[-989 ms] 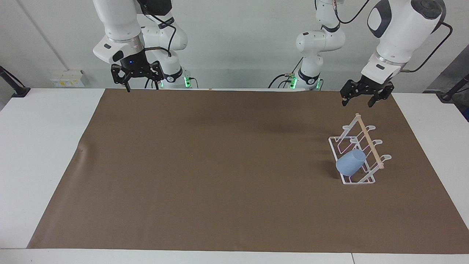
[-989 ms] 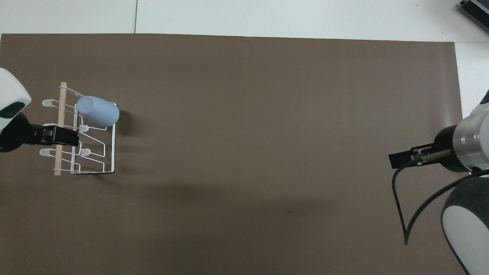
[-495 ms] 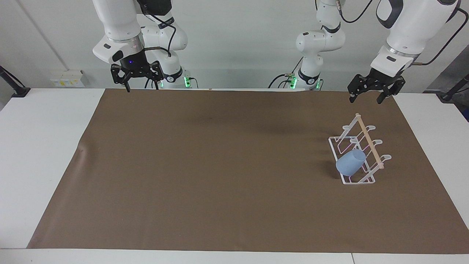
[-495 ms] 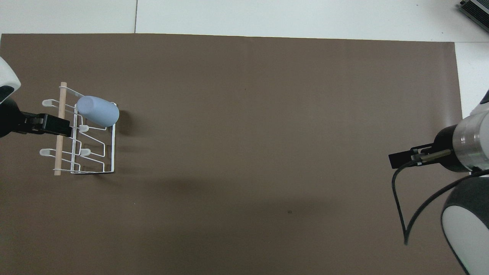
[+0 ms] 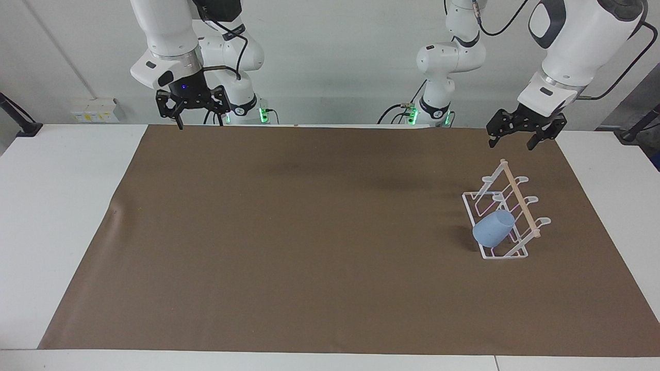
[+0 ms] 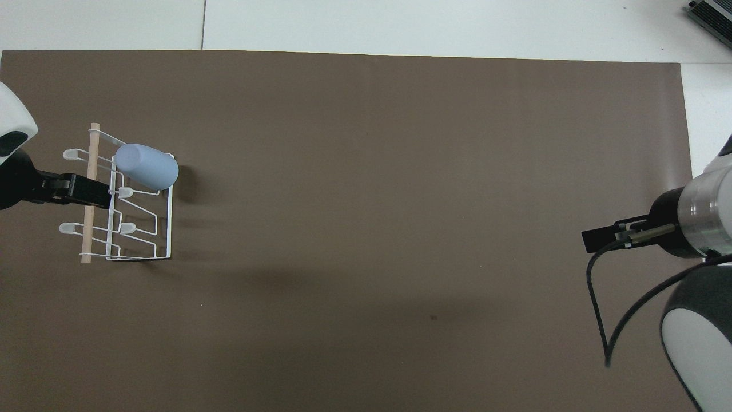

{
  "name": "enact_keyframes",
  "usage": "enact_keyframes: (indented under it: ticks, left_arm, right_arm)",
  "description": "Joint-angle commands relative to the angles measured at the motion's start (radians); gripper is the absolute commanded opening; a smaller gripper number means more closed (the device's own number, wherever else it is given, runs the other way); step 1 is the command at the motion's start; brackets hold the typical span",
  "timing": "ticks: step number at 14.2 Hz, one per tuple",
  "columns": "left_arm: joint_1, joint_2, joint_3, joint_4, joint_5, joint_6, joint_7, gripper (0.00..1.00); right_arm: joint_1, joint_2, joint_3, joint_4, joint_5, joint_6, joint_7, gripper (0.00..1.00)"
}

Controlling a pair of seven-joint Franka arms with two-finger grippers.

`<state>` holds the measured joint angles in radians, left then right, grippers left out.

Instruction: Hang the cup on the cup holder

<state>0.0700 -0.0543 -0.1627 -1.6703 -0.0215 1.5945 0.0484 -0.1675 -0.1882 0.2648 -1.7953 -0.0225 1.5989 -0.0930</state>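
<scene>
The light-blue cup [image 5: 494,228] [image 6: 147,166] hangs tilted, mouth down, on a prong of the white wire cup holder [image 5: 522,208] [image 6: 86,240]. It sits at the holder's end farther from the robots. The holder stands on the brown mat toward the left arm's end of the table. My left gripper [image 5: 510,145] [image 6: 94,193] hovers open and holds nothing, above the holder's end that is closer to the robots and well clear of it. My right gripper [image 5: 199,122] [image 6: 595,237] waits open and without a load, over the mat's edge by its own base.
A brown mat [image 5: 309,232] covers most of the white table [image 5: 62,206]. A slight wrinkle marks the mat [image 5: 114,211] toward the right arm's end. Nothing else stands on it.
My left gripper has drawn back a little from over the cup holder and risen slightly. The cup, the holder and the right arm have stayed put.
</scene>
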Motion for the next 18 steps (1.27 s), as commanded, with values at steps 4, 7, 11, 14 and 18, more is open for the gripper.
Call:
enact_keyframes:
  ticks: [4,7,11,14,18]
  left_arm:
    - [-0.102,-0.007,0.098,0.001,0.018,-0.024,0.024,1.00]
    - [-0.087,-0.001,0.095,0.032,0.019,-0.059,0.025,1.00]
    - [-0.091,-0.007,0.083,0.020,0.018,-0.044,0.027,1.00]
    - [-0.091,-0.007,0.083,0.023,0.018,-0.036,0.027,1.00]
    - [-0.085,-0.012,0.083,0.023,0.017,-0.036,0.028,1.00]
  right_arm:
    - [-0.007,-0.020,0.002,-0.016,0.022,0.013,0.003,1.00]
    - [-0.009,-0.020,0.001,-0.016,0.022,0.013,0.001,1.00]
    - [-0.009,-0.020,0.001,-0.016,0.022,0.013,0.003,1.00]
    - [-0.007,-0.020,0.001,-0.016,0.022,0.013,0.003,1.00]
    - [-0.009,-0.020,0.001,-0.016,0.022,0.013,0.001,1.00]
